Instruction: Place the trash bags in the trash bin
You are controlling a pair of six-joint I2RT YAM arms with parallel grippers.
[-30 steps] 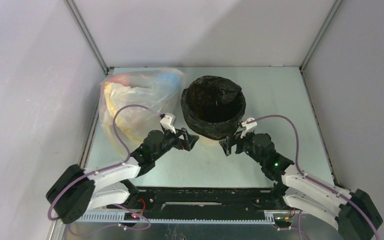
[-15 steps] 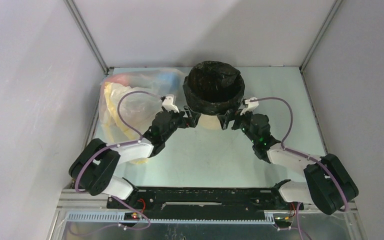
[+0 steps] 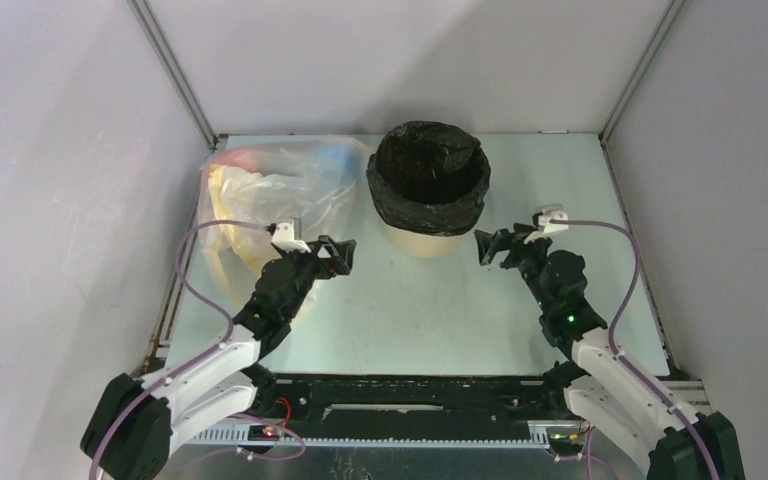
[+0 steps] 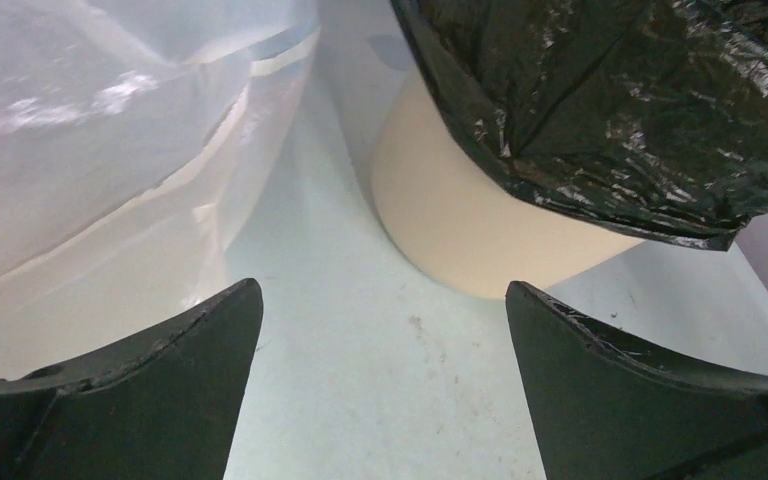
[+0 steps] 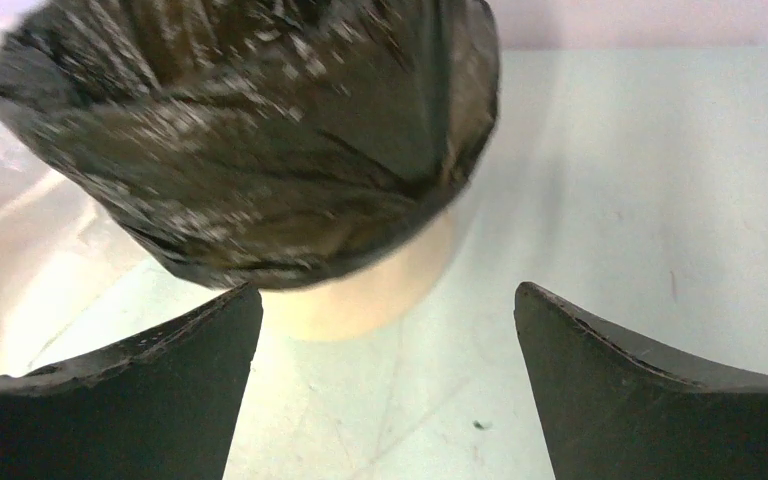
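At upper centre, the bag (image 3: 428, 172) cuffs the bin (image 3: 420, 240); lining looks finished. Left gripper (image 3: 344, 257) and right gripper (image 3: 488, 248) flank it, spread and empty; next, probably retreat.

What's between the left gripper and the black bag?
Nothing visible. Only bare table separates the open left gripper from the black bag draped over the trash bin's rim; the clear bag lies off to the side.

Glossy, crinkled black plastic trash bag (image 3: 428, 175) drapes over the smooth, matt tan bin (image 4: 470, 225).
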